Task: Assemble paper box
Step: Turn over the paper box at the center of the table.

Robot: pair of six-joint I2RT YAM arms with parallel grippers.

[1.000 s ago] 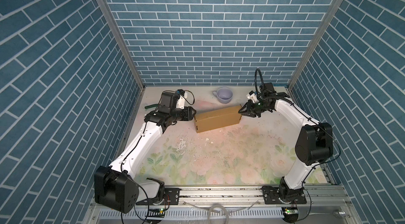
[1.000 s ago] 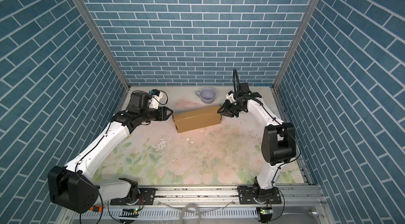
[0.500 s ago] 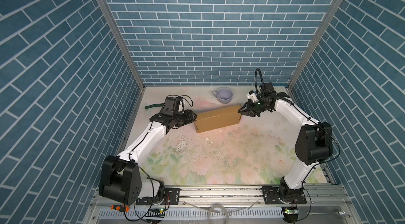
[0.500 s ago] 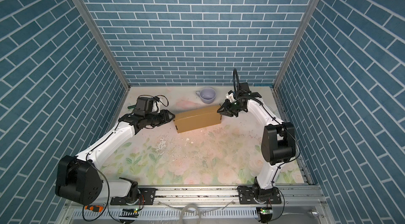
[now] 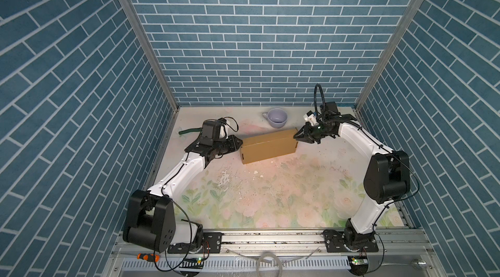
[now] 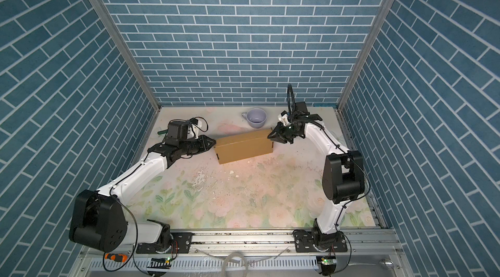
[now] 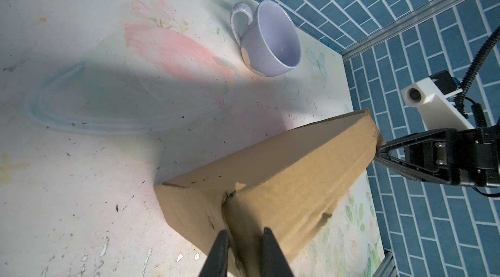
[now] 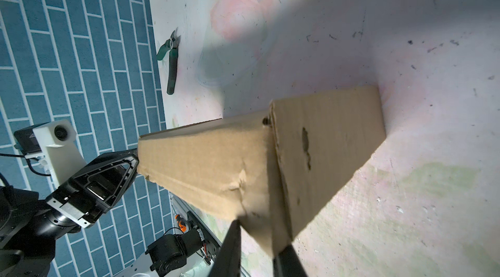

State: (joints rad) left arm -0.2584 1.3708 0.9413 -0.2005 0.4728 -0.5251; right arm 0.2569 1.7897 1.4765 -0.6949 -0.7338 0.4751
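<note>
The paper box, a closed oblong of plain brown cardboard, lies on the desk toward the back and about midway across. In both top views it sits at a slant, its right end farther back than its left. Its long top face shows creases and a small dent in the right wrist view. At its left end the left end effector meets the box. In the left wrist view its two dark fingers stand close together astride the upright corner of the box, pinching the cardboard between them. At the opposite end the right end effector does the same. In the right wrist view its fingers are drawn in on either side of the corner edge, gripping the board. Each wrist view also shows the other arm's end effector touching the far end of the box. Just behind the box, near its right end but apart from it, a lavender cup stands upright with its handle pointing left. Green-handled pliers lie on the desk by the left wall, behind the left arm. An orange-handled screwdriver rests on the front rail.
</note>
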